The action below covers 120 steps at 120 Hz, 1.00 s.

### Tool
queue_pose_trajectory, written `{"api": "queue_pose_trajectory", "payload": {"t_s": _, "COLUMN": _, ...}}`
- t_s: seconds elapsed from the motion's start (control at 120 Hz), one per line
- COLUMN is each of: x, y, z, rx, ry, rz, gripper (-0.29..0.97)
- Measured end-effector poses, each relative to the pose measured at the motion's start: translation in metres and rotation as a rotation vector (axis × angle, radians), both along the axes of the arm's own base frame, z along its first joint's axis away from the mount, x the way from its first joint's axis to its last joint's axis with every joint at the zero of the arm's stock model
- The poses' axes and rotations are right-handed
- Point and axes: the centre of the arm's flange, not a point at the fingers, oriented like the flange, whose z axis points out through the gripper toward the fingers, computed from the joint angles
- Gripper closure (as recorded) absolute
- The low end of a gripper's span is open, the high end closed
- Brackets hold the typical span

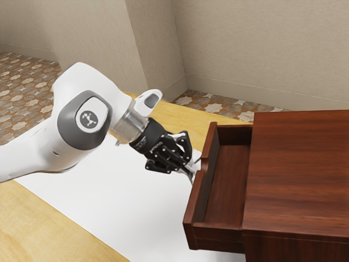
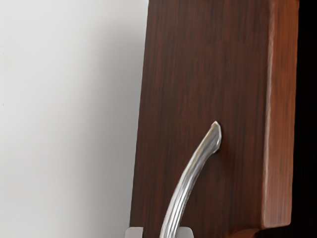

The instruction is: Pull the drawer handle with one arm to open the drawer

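Here, white arm (image 1: 60,136) reached across table (image 1: 38,229) to dark wooden cabinet (image 1: 297,169) at exterior view's right. Its drawer (image 1: 199,191) stood pulled well out. Black gripper (image 1: 192,166) pressed at drawer front, fingers narrowed, clamped on curved metal handle (image 2: 193,173) from both sides.

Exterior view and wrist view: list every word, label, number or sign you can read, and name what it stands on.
No readable text in either view.
Grey joint cap on the arm: a small white emblem, no letters or numbers.
Drawer, handle and cabinet top: plain wood and metal, unmarked.
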Motion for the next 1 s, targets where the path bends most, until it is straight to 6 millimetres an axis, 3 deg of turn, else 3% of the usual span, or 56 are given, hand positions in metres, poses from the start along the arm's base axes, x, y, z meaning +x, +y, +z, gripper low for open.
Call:
{"api": "queue_pose_trajectory", "payload": {"t_s": 0.267, "x": -0.013, "y": 0.016, "z": 0.005, "rx": -0.005, "ry": -0.007, "rz": 0.013, "gripper": 0.71}}
{"api": "queue_pose_trajectory", "payload": {"t_s": 0.517, "x": -0.029, "y": 0.048, "z": 0.008, "rx": -0.019, "ry": -0.014, "rz": 0.055, "gripper": 0.70}}
{"api": "queue_pose_trajectory", "payload": {"t_s": 0.583, "x": -0.042, "y": 0.074, "z": 0.027, "rx": -0.038, "ry": -0.044, "rz": 0.089, "gripper": 0.68}}
{"api": "queue_pose_trajectory", "payload": {"t_s": 0.65, "x": -0.066, "y": 0.123, "z": 0.061, "rx": -0.067, "ry": -0.096, "rz": 0.147, "gripper": 0.57}}
{"api": "queue_pose_trajectory", "payload": {"t_s": 0.7, "x": -0.083, "y": 0.166, "z": 0.096, "rx": -0.064, "ry": -0.138, "rz": 0.183, "gripper": 0.46}}
{"api": "queue_pose_trajectory", "payload": {"t_s": 0.758, "x": -0.096, "y": 0.189, "z": 0.139, "rx": 0.019, "ry": -0.171, "rz": 0.172, "gripper": 0.35}}
{"api": "queue_pose_trajectory", "payload": {"t_s": 0.808, "x": -0.104, "y": 0.196, "z": 0.171, "rx": 0.113, "ry": -0.166, "rz": 0.146, "gripper": 0.27}}
{"api": "queue_pose_trajectory", "payload": {"t_s": 0.85, "x": -0.110, "y": 0.194, "z": 0.184, "rx": 0.179, "ry": -0.134, "rz": 0.120, "gripper": 0.22}}
{"api": "queue_pose_trajectory", "payload": {"t_s": 1.0, "x": -0.120, "y": 0.172, "z": 0.178, "rx": 0.345, "ry": 0.057, "rz": 0.044, "gripper": 0.11}}
